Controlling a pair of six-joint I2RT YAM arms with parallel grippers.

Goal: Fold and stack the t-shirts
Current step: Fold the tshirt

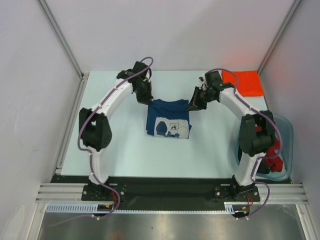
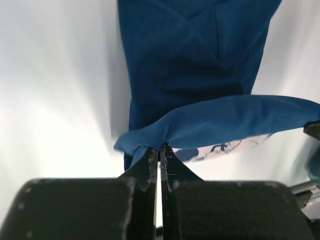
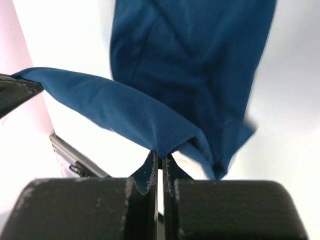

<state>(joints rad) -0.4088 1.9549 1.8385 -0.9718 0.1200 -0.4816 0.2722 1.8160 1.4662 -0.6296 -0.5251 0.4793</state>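
A navy blue t-shirt (image 1: 168,116) with a white printed graphic lies partly folded at the middle of the table, its far edge lifted. My left gripper (image 1: 146,99) is shut on its far left corner; in the left wrist view the gripper (image 2: 160,148) pinches the navy cloth (image 2: 190,65). My right gripper (image 1: 193,106) is shut on the far right corner, and in the right wrist view the gripper (image 3: 161,156) pinches the cloth (image 3: 195,60). An orange t-shirt (image 1: 243,82) lies folded at the far right. Red and dark t-shirts (image 1: 272,152) sit in the tub.
A clear bluish plastic tub (image 1: 285,131) stands at the right edge of the table behind the right arm. White walls with metal posts close off the left, far and right sides. A black rail runs along the near edge.
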